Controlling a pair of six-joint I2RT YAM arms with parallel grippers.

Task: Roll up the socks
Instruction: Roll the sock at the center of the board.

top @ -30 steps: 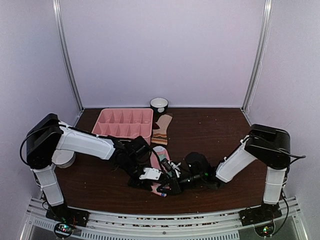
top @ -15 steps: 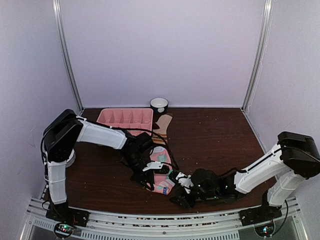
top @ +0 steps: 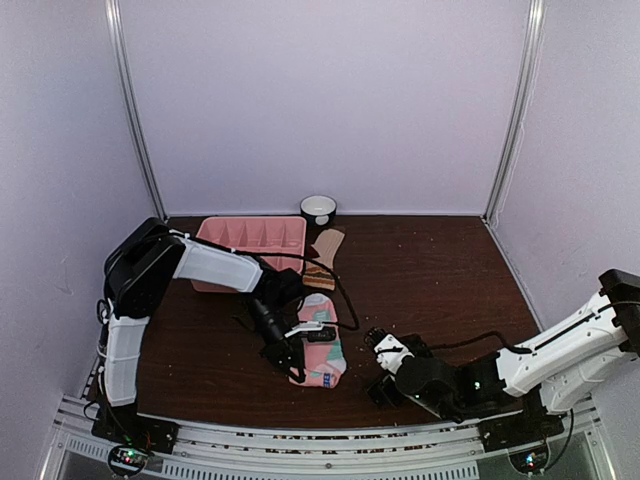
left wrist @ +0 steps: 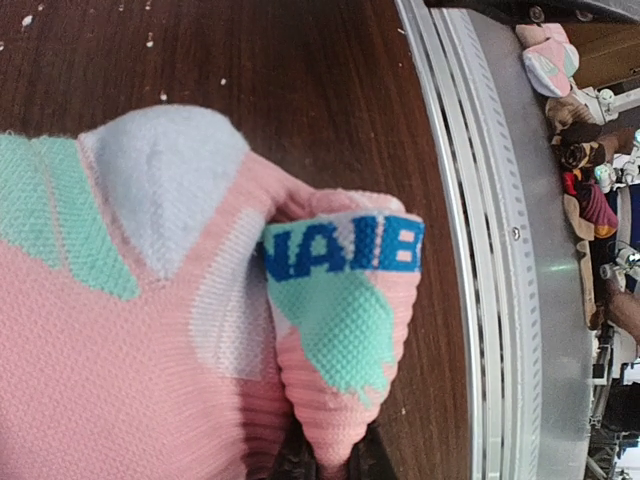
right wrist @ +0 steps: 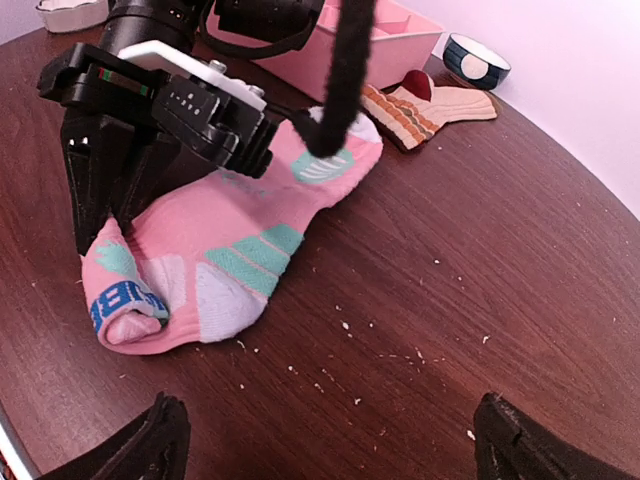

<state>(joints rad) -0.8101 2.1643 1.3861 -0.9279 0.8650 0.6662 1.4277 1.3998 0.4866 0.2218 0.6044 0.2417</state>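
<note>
The pink sock (top: 322, 352) with teal and white patches lies flat near the table's front, its cuff end folded over. My left gripper (left wrist: 330, 466) is shut on that folded end, and the fabric bulges out between its dark fingers (left wrist: 290, 466). In the right wrist view the left gripper (right wrist: 97, 232) stands over the pink sock (right wrist: 235, 240) at its near-left end. My right gripper (right wrist: 340, 445) is open, low over bare wood to the right of the sock and apart from it. The tan striped sock (top: 322, 256) lies flat beside the tray, also seen as the tan sock (right wrist: 430, 108).
A pink divided tray (top: 250, 240) sits at the back left. A small bowl (top: 318, 208) stands against the back wall. A white dish (right wrist: 70, 12) sits at the far left. The metal rail (left wrist: 480, 250) runs along the front edge, close to the sock. White crumbs dot the wood.
My right gripper has opened wide and drawn back to the right, away from the pink sock. The left gripper has stayed shut on the sock's folded end and shifted slightly.
</note>
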